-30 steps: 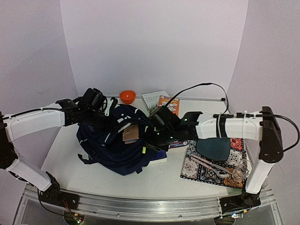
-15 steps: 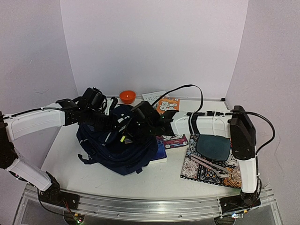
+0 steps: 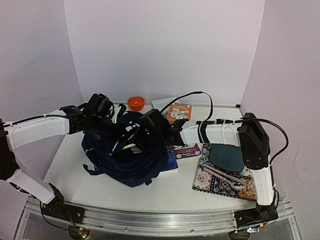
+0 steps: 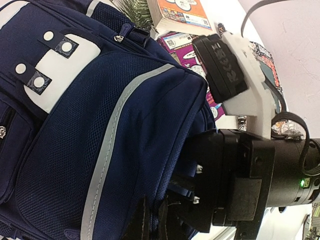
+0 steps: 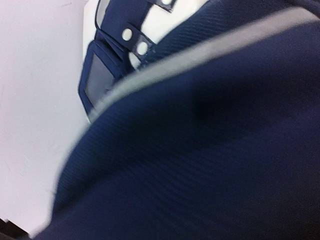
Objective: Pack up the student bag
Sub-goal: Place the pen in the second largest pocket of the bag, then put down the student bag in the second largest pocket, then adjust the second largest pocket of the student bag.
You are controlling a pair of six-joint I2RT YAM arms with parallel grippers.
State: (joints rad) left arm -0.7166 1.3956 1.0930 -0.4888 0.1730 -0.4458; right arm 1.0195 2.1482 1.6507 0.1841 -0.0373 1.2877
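Observation:
The student bag (image 3: 127, 160) is a navy backpack lying at the table's centre-left, with a pale trim line (image 4: 107, 145) across its mesh front. My left gripper (image 3: 119, 133) is shut on the fabric edge of the bag's opening; in the left wrist view the left gripper (image 4: 154, 202) has blue cloth pinched between its fingers. My right gripper (image 3: 142, 137) reaches from the right into that opening, and its black body (image 4: 235, 175) sits against the bag's mouth. Its fingers are hidden inside. The right wrist view is filled with blurred navy bag fabric (image 5: 200, 150).
An orange bowl (image 3: 135, 103) and two books (image 3: 172, 107) stand at the back. More books (image 3: 186, 150) lie partly under the bag's right side. At the right, a patterned mat (image 3: 220, 182) carries a dark teal dish (image 3: 227, 157) and cutlery (image 3: 225, 175).
The right arm swung left and pushed its gripper into the bag's opening. The brown flat thing that lay there a second ago now barely shows. The left arm has kept its grip.

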